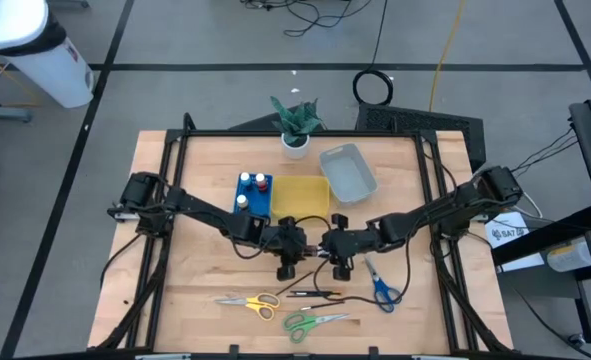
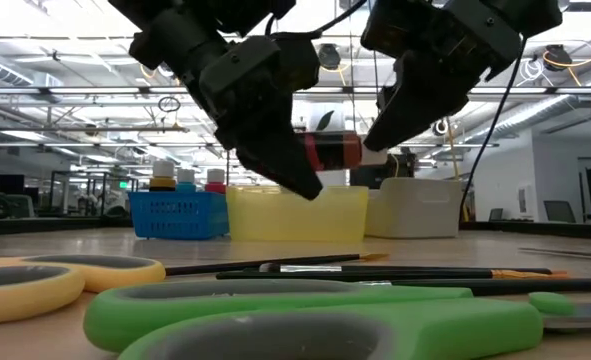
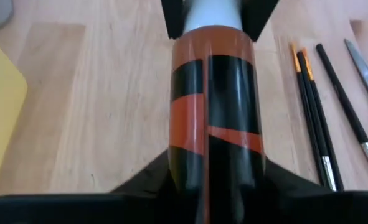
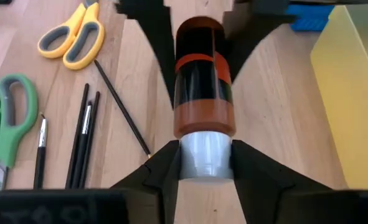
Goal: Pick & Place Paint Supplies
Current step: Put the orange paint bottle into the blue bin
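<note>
- Evidently a handover — the paint bottle (image 2: 333,150) hangs above the surface, left hand (image 1: 287,262) clamped on its body, right hand (image 1: 338,262) on its cap.
- Next, probably: one hand lets go — the blue tray (image 1: 254,197) waits.

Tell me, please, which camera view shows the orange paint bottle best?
The right wrist view: the orange paint bottle shows whole, from white cap to base. The left wrist view shows mostly its label, the low view a sliver between the arms, the high view nothing clear.
</note>
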You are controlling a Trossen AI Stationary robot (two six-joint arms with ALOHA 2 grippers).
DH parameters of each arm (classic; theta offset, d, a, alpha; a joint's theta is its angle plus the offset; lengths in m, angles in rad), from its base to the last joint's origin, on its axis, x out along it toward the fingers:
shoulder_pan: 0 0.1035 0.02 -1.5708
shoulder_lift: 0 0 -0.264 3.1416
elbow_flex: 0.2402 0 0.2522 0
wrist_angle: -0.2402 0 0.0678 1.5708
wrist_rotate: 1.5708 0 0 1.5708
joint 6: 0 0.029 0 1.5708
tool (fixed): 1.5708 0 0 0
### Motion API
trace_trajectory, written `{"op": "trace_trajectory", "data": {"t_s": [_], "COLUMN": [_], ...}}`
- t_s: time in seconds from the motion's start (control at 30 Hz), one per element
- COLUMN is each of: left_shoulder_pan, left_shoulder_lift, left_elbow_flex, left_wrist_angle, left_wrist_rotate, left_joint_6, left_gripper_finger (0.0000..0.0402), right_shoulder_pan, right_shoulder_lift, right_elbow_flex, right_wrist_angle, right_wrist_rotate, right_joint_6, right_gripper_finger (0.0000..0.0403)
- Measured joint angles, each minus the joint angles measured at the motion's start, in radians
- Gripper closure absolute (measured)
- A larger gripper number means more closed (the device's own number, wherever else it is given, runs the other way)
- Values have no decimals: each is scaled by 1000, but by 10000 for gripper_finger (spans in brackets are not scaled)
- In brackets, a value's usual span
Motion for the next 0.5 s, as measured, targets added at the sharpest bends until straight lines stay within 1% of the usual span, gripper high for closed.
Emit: {"op": "trace_trajectory", "data": {"t_s": [0.03, 0.07, 0.13, 0.23, 0.3, 0.37, 0.43, 0.5], "left_shoulder_pan": [-3, -4, -9, -13, -15, -13, -10, 4], "left_shoulder_lift": [-2, -5, -6, -3, -4, -4, -4, -4], "left_elbow_flex": [0, 1, 1, 0, 0, -13, -34, -63], "left_wrist_angle": [0, 4, 13, 71, 150, 254, 371, 516], "left_wrist_rotate": [1, 0, -9, -19, -28, -28, 6, 76], "left_joint_6": [0, 1, 8, 41, 66, 100, 144, 169], "left_gripper_finger": [290, 294, 294, 294, 294, 294, 294, 294], "right_shoulder_pan": [0, 0, 0, 1, 8, 24, 46, 67], "right_shoulder_lift": [-11, -26, -66, -122, -164, -197, -235, -275], "right_elbow_flex": [0, 1, 2, -1, -1, -4, -28, -64], "right_wrist_angle": [-20, -50, -143, -274, -353, -397, -409, -367], "right_wrist_rotate": [-9, -15, -21, -20, -15, -6, 25, 93], "right_joint_6": [3, 15, 49, 138, 188, 204, 206, 199], "right_gripper_finger": [272, 267, 258, 251, 250, 251, 254, 257]}}
